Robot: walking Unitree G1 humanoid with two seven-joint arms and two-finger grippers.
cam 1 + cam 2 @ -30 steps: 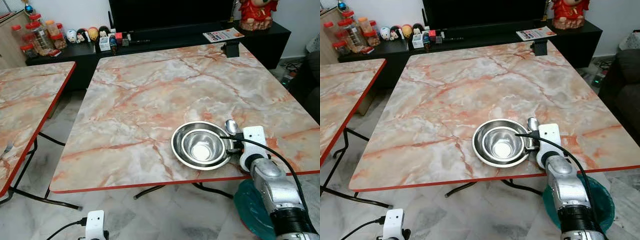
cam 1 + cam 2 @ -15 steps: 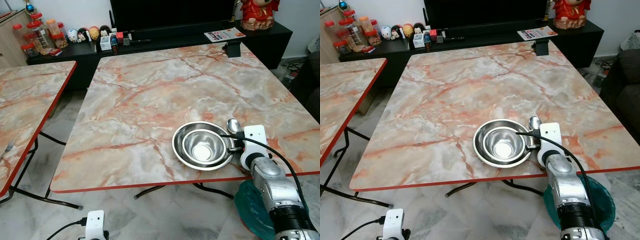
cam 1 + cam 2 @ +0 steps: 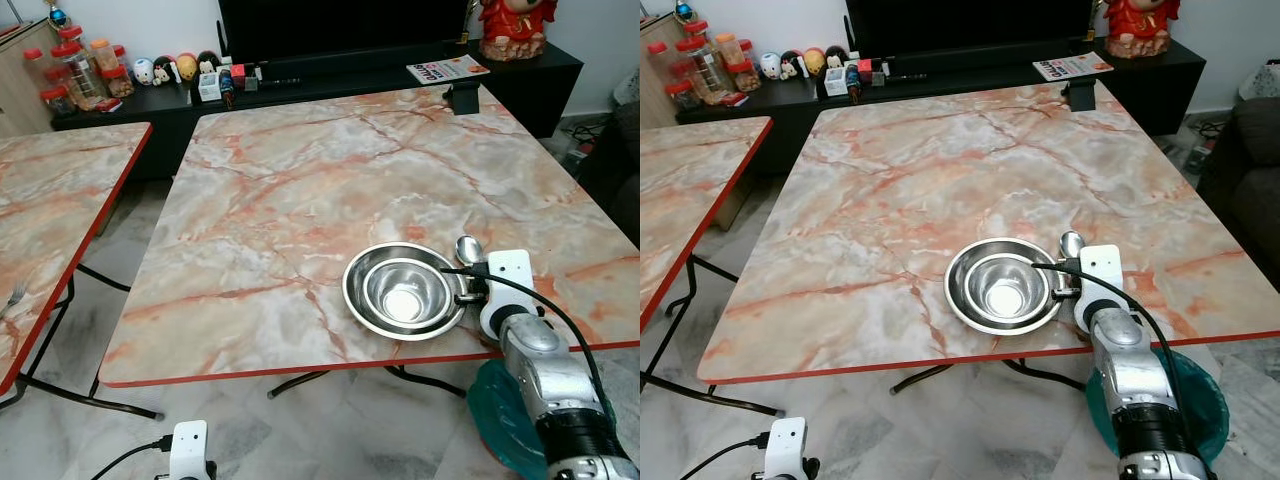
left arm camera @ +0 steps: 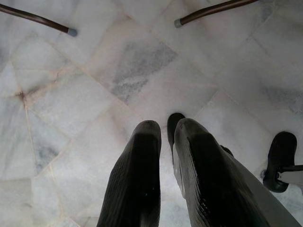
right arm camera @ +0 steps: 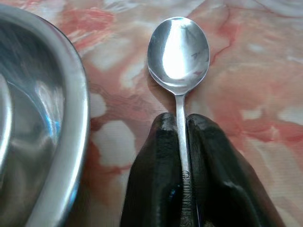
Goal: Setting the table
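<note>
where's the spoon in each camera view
Left eye view: spoon just right of the nested steel bowls, ahead of the right gripper.
Right eye view: same place, near the table's front right.
Right wrist view: bowl end up, handle clamped between the fingers.
Left wrist view: floor and the left gripper.
Shared landmark: the outer bowl's rim.

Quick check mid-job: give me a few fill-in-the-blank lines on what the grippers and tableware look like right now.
1. The right gripper is shut on the shiny metal spoon's ____.
2. The small steel bowl sits ____ the large steel bowl.
3. The spoon lies to the bowls' ____.
4. The left gripper hangs above the marble ____.

Missing: handle; inside; right; floor
</note>
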